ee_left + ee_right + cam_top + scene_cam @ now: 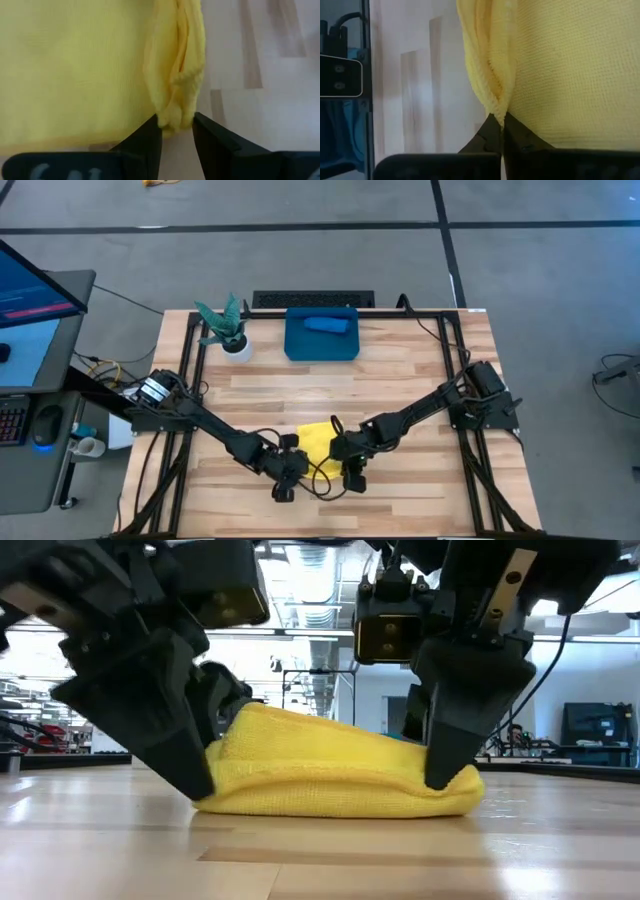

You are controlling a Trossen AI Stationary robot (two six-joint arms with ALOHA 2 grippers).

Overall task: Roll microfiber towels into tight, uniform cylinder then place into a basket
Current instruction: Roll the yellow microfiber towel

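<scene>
While the yellow towel (340,772) lies partly folded near the front edge of the wooden table (400,370), its near hem is doubled over into a soft, rounded lip that bulges low against the boards, with the cloth rising in a shallow hump behind it. Seen from above, it sits at about six o'clock from the table's middle, between the two arms. At its seven o'clock corner, the left gripper (176,131) stands with its fingers parted just wider than the bunched fold between them, so the cloth there looks loosely straddled rather than pinched. At the five o'clock corner, the right gripper (498,126) is clenched tight on the folded hem of the yellow towel, the fingertips meeting through the fabric. Up at twelve o'clock, close to the far edge, the basket (296,348) holds the blue towel (326,324), already rolled and lying along the tray's far wall, with bare floor left beside it. Just at the basket's nine o'clock stands a small white pot with a green plant (228,330). Bare planks stretch between the yellow towel and the basket. A strip of table about as deep as the towel shows between the towel and the front edge. Black frame rails (455,370) run along both sides of the table.
</scene>
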